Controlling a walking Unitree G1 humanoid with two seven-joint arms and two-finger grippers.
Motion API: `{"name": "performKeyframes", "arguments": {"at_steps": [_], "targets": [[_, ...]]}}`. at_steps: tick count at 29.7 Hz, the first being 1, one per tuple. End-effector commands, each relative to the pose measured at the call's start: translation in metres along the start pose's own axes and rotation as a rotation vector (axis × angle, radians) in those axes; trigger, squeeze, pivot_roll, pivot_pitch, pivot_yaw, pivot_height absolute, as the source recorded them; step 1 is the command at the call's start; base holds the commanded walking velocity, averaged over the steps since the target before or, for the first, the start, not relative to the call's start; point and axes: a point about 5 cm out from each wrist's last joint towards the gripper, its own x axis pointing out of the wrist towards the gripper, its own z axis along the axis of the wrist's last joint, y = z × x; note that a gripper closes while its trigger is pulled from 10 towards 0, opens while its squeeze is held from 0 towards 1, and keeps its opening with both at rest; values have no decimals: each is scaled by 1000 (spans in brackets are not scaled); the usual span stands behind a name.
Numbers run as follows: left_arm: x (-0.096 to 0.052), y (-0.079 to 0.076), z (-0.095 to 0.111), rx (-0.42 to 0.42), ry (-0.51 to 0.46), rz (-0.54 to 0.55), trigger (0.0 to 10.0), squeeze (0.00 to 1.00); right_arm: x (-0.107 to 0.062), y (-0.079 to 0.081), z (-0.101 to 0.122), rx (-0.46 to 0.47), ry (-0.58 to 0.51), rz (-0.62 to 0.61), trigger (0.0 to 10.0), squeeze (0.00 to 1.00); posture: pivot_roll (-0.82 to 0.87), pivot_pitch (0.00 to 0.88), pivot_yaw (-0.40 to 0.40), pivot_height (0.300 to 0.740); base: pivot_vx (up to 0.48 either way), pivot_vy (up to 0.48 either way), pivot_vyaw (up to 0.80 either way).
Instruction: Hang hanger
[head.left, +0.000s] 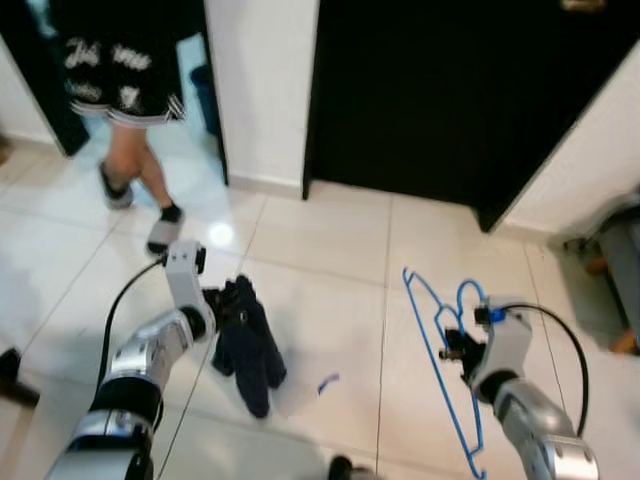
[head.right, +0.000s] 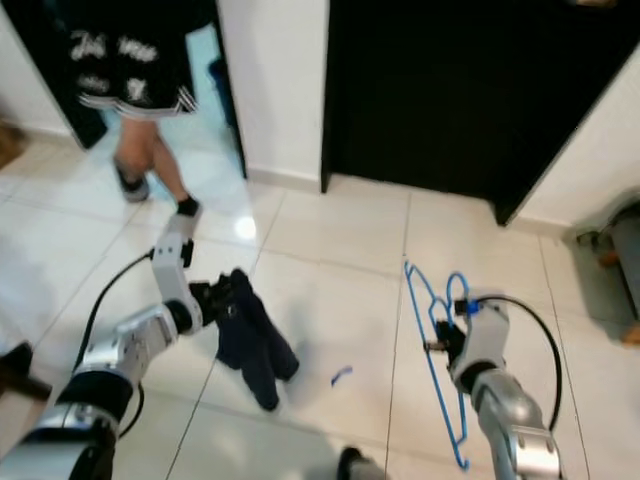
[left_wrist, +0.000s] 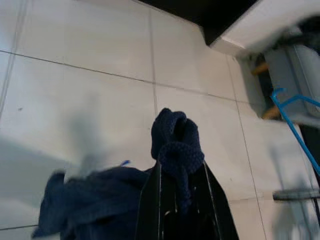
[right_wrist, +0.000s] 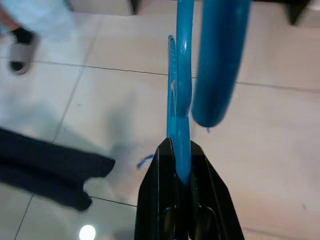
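1. While the right gripper (right_wrist: 181, 165) has its fingers closed on the blue hanger (head.left: 440, 345), near the base of its hook, the hanger hangs off the tiled floor (head.left: 330, 260) at the robot's right side.
2. At the left, the left gripper (left_wrist: 181, 167) has its fingers clamped on a dark blue knitted garment (head.left: 245, 345), which droops below the grip.
3. Judging by this, the carrying step is in hand: both things are held, and nothing is hung yet.
4. A rod on a dark post can be made out at the right edge of the left wrist view; a dark doorway (head.left: 450, 90) stands ahead, and a person's legs (head.left: 135, 175) are at the far left.
5. Next, the robot likely has to reach the rod and lift the hook over it, keeping the grip firm.
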Motion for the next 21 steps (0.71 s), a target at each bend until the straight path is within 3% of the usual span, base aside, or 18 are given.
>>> {"name": "performKeyframes", "arguments": {"at_steps": [1, 21], "targets": [[1, -1, -1, 17, 9, -18, 10000, 0, -2, -5, -3, 2, 10, -15, 10000, 0, 8, 204, -10, 740, 0, 0, -775], [4, -5, -2, 67, 39, -53, 10000, 0, 0, -3, -2, 0, 0, -9, 10000, 0, 4, 196, -4, 740, 0, 0, -775]]}}
